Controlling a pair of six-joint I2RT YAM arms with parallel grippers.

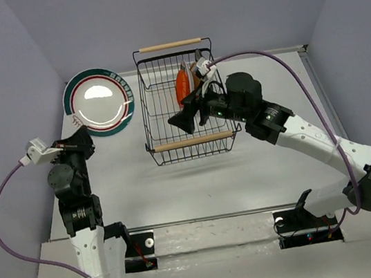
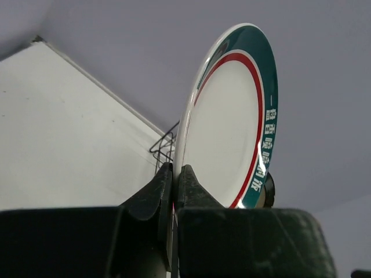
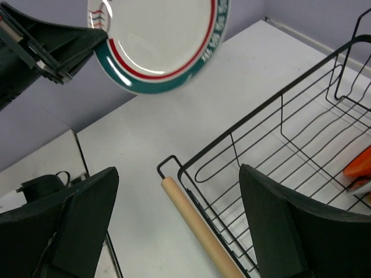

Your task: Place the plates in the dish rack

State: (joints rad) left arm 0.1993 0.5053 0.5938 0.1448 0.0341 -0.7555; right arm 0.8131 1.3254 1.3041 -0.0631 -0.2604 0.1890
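Note:
My left gripper (image 1: 81, 132) is shut on the rim of a white plate with a dark teal and red printed rim (image 1: 99, 101), held up at the far left. The left wrist view shows the jaws clamped on its edge (image 2: 174, 191), the plate (image 2: 232, 121) standing upright. The black wire dish rack (image 1: 184, 104) with two wooden handle bars stands at the centre back. An orange plate (image 1: 183, 87) and a tan one behind it stand in its right part. My right gripper (image 1: 184, 120) is open and empty above the rack's near handle (image 3: 203, 231). The teal plate (image 3: 162, 40) shows in the right wrist view.
The right arm reaches across the rack's right side from the near right. A purple cable (image 1: 257, 55) loops over it. Walls close the back and both sides. The other plates are in the rack.

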